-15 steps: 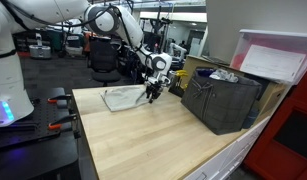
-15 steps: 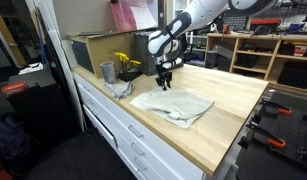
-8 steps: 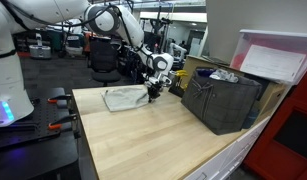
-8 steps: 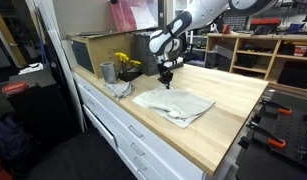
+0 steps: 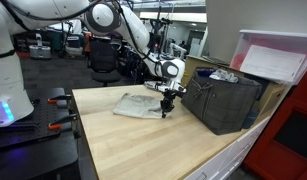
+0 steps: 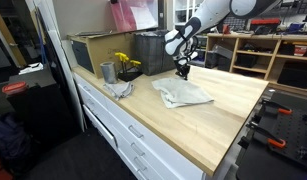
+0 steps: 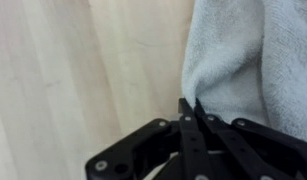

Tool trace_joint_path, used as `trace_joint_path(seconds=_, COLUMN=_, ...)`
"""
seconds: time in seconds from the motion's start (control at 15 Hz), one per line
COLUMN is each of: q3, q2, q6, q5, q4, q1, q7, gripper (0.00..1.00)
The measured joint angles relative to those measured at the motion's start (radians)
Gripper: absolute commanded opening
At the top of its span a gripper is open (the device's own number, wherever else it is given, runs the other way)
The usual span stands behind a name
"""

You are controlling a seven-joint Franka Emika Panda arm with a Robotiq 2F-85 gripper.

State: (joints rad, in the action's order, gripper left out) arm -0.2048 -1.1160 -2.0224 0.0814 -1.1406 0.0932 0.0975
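Note:
A light grey towel (image 5: 141, 105) lies bunched on the wooden tabletop (image 5: 153, 140); it also shows as the towel (image 6: 183, 94) from the opposite side. My gripper (image 5: 167, 107) points down at the towel's edge nearest the black crate. In the wrist view the black fingers (image 7: 185, 118) are pressed together, and the gripper (image 7: 190, 103) pinches the hem of the towel (image 7: 238, 50), with bare wood to its left. The gripper (image 6: 183, 72) stands at the towel's far corner.
A black crate (image 5: 223, 100) stands just beyond the gripper, with a pink-lidded box (image 5: 278, 55) behind it. A metal cup (image 6: 107, 71), yellow-handled tools (image 6: 126, 63) and a crumpled cloth (image 6: 120, 88) sit near the table's corner. The table's edge (image 6: 143, 125) drops off above the drawers.
The jaws have gone from partly open to shut on the towel's edge. The gripper has moved toward the black crate, dragging the towel along and bunching it.

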Motion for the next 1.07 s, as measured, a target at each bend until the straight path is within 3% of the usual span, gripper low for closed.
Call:
trace_joint_path(seconds=0.27, q3=-0.043, q2=0.002, q6=0.001, q5=-0.024, q4=-0.019, q1=0.098, q7=0.087, gripper=0.01)
trace_joint_path(seconds=0.47, q3=-0.077, q2=0.028, q6=0.000, q5=-0.054, q4=-0.078, q1=0.134, q7=0.171, gripper=0.01)
trace_joint_path(seconds=0.53, q3=-0.089, q2=0.042, q6=0.000, q5=-0.062, q4=-0.110, q1=0.136, q7=0.203, gripper=0.29)
trace_joint_path(seconds=0.67, q3=-0.106, q2=0.076, q6=0.000, q5=-0.072, q4=-0.182, q1=0.135, q7=0.259, gripper=0.35)
trace_joint_path(seconds=0.87, q3=-0.110, q2=0.136, q6=-0.031, q5=-0.075, q4=-0.283, q1=0.133, q7=0.303, gripper=0.57)
trace_joint_path(seconds=1.07, q3=-0.123, q2=0.213, q6=-0.162, q5=-0.047, q4=-0.394, q1=0.109, q7=0.304, gripper=0.81)
